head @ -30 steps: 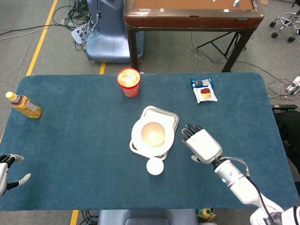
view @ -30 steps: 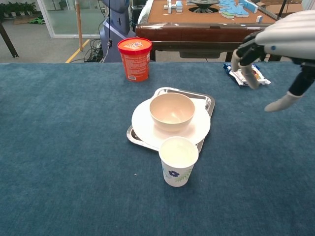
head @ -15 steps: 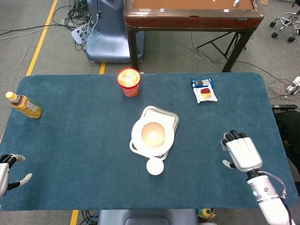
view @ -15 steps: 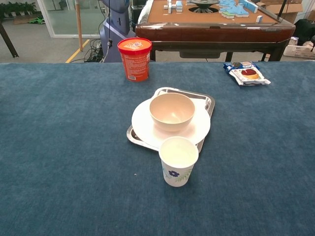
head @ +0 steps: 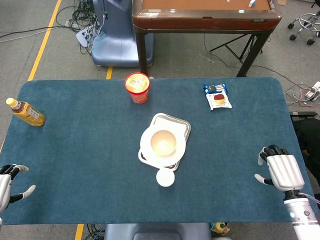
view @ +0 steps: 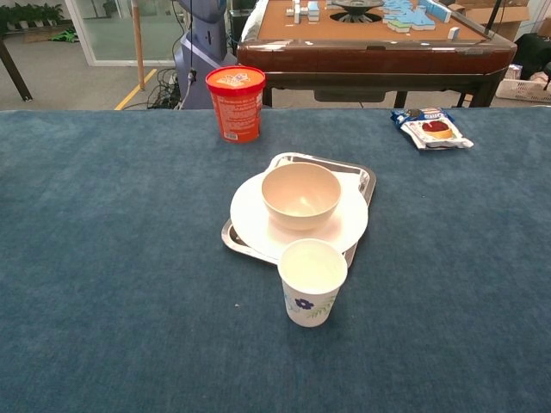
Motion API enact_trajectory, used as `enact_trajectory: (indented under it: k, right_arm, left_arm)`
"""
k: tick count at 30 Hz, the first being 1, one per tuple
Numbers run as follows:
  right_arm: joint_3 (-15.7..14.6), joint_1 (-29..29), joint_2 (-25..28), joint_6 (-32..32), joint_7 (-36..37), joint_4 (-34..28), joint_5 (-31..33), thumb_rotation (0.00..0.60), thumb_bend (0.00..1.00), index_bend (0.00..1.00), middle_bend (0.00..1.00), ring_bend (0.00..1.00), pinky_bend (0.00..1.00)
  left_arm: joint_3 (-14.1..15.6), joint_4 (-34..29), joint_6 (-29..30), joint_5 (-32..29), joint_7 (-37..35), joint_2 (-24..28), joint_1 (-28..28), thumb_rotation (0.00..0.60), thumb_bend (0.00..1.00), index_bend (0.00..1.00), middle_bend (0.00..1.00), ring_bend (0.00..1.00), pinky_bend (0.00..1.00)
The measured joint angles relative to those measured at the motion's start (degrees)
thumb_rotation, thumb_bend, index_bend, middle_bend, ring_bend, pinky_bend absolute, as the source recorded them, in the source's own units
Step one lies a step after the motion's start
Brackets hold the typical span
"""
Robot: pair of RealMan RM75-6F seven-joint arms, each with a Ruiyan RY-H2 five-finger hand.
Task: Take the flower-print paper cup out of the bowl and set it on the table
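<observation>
Flower-print paper cup (view: 312, 293) upright on table (view: 112, 258), beside bowl (view: 300, 194)

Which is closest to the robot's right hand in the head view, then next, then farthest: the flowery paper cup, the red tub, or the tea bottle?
From the right hand:
1. Paper cup, table's near middle.
2. Red tub, far side, left of centre.
3. Tea bottle, far left edge.
</observation>
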Motion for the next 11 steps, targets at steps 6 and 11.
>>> enact_trajectory:
  k: [6, 11]
  right_arm:
    - [1.8, -0.7, 0.2, -1.4, 2.0, 1.7, 1.1, 0.600, 0.19, 0.56, 0.38, 0.24, 0.33]
    - [2.8, -1.1, 0.1, -4.1, 2.4, 2.6, 2.4, 0.600, 0.19, 0.56, 0.38, 0.24, 0.33]
  left_arm:
    - [0.2, 0.4, -1.6, -0.6, 0.2, -0.5, -0.5, 0.600, 0.14, 0.42, 0.43, 0.31, 0.48]
    - [0.3, 0.5, -1.8, -0.6, 0.2, -0.6, -0.6, 0.600, 0.14, 0.42, 0.43, 0.31, 0.48]
